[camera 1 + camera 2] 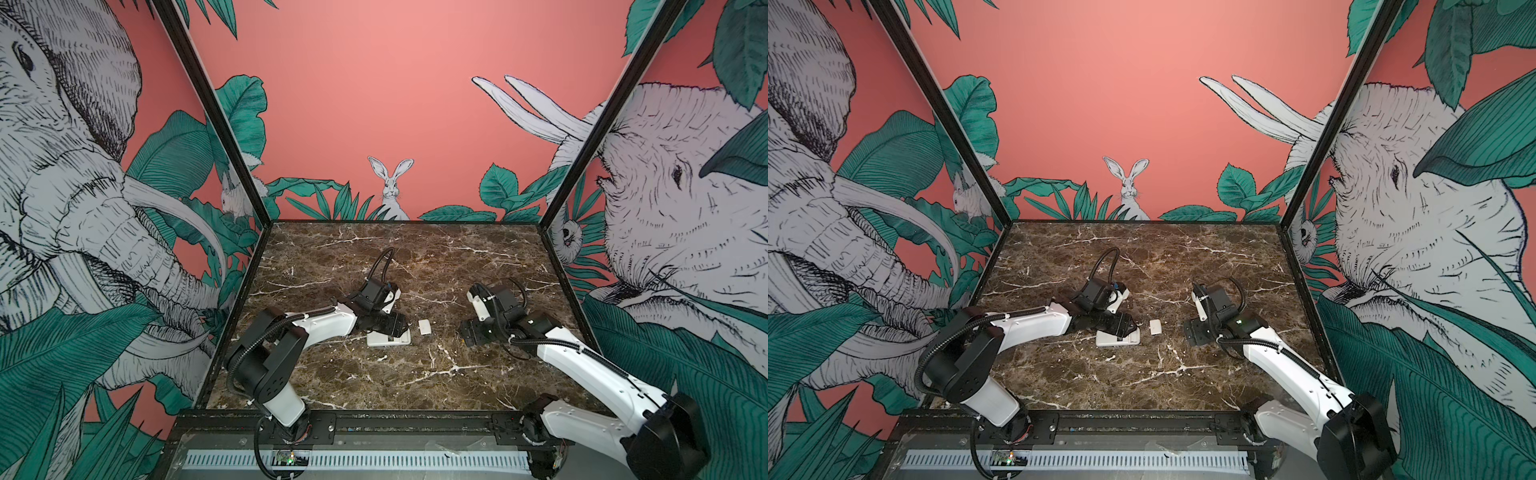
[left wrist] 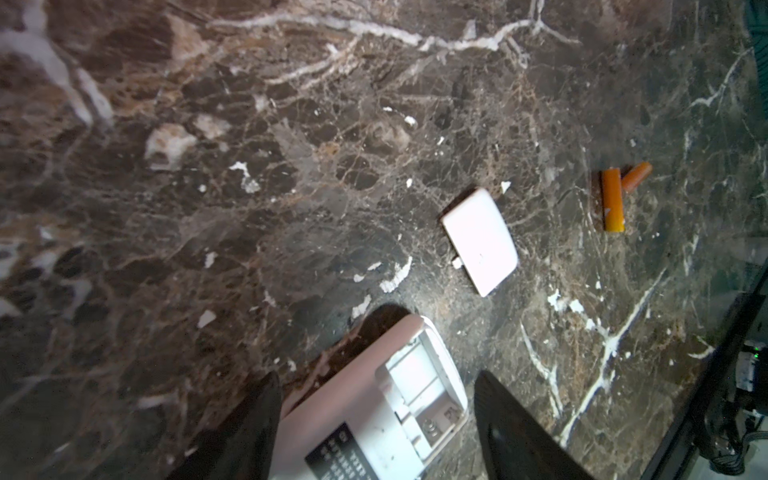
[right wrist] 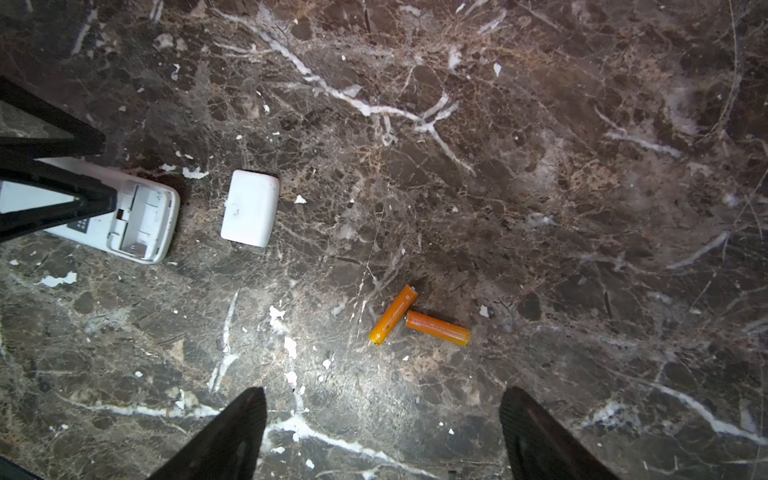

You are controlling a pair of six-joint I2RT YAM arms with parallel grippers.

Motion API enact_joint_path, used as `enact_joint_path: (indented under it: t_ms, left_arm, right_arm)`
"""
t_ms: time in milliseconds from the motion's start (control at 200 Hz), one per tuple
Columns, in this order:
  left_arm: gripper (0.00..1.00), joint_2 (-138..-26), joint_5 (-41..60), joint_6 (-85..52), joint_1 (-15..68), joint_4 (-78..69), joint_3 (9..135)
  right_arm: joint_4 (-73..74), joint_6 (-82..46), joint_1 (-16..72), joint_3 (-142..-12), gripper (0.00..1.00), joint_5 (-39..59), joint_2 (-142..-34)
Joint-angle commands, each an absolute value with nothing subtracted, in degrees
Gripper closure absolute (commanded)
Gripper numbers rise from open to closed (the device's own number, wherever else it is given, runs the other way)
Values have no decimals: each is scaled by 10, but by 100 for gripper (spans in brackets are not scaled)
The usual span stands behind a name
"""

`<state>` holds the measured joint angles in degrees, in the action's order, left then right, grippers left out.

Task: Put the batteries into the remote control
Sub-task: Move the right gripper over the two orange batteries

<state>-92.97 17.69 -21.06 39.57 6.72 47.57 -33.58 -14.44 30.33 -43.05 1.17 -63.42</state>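
The remote control (image 2: pixel 365 419) lies back up on the marble, and its battery bay is open and empty beside a dark label. It also shows in both top views (image 1: pixel 388 340) (image 1: pixel 1117 339) and in the right wrist view (image 3: pixel 137 224). My left gripper (image 2: pixel 376 382) (image 1: pixel 394 330) is open with its jaws on either side of the remote. One jaw is at the remote's edge and a thin gap shows at the other. The two orange batteries (image 3: pixel 392 316) (image 3: pixel 438 328) lie touching at an angle on the table, also seen in the left wrist view (image 2: pixel 613 199). My right gripper (image 3: pixel 382 395) (image 1: pixel 473 332) is open over bare marble, just short of them.
The loose white battery cover (image 3: pixel 249 208) (image 1: pixel 424 326) (image 2: pixel 480 241) lies on the table between the remote and the batteries. Black frame posts and printed walls enclose the marble table (image 1: pixel 415 257) on three sides.
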Motion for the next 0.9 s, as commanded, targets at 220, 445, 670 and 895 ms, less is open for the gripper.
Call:
enact_joint_path:
  t_ms: [220, 445, 670, 895]
  left_arm:
    - [27, -929, 214, -214, 419, 32, 451]
    - [27, -936, 214, -210, 422, 17, 440]
    - [27, -909, 213, -196, 422, 18, 444]
    - [27, -844, 220, -179, 421, -3, 431]
  right_arm:
    - [-330, -129, 303, -450, 13, 0, -656]
    - [-344, -132, 303, -466, 13, -2, -666]
    - [-370, -135, 302, -479, 13, -18, -664]
    - [-377, -151, 302, -479, 15, -18, -690]
